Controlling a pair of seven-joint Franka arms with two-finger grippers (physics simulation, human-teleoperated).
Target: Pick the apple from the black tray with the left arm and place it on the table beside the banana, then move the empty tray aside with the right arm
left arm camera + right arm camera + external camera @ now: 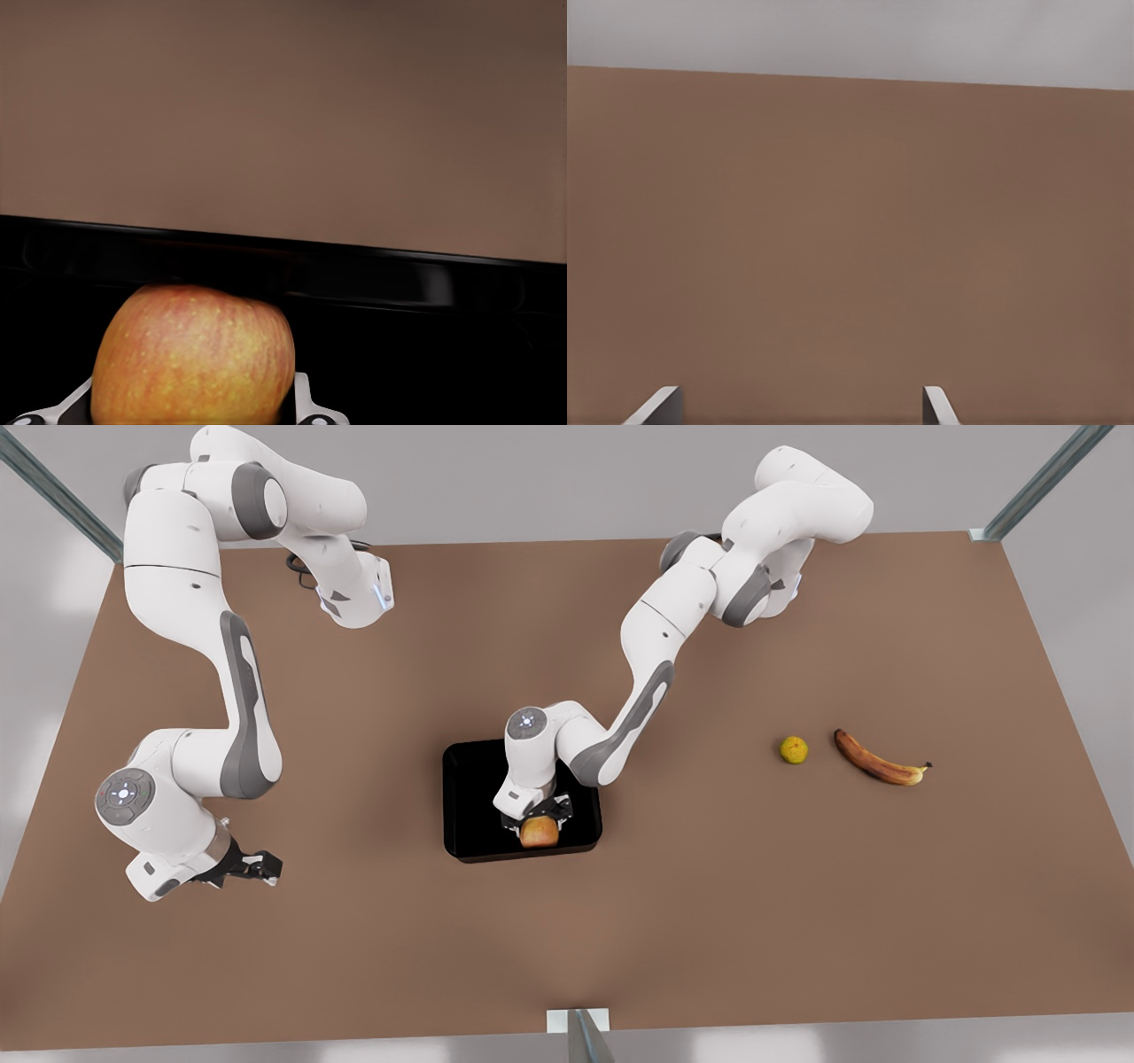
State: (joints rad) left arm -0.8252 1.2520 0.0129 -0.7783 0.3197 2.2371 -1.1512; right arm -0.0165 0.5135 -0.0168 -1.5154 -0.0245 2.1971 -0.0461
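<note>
Gripping apple [539, 832] in black tray [469, 797]: left claw [538, 825]; right claw [266, 865] apart, waiting.

No readable text, labels, brands or numbers anywhere: none on the arms, fruit, tray or table.

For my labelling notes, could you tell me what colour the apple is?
Yellow-orange with a reddish blush, clearest in the left wrist view: apple.
</note>
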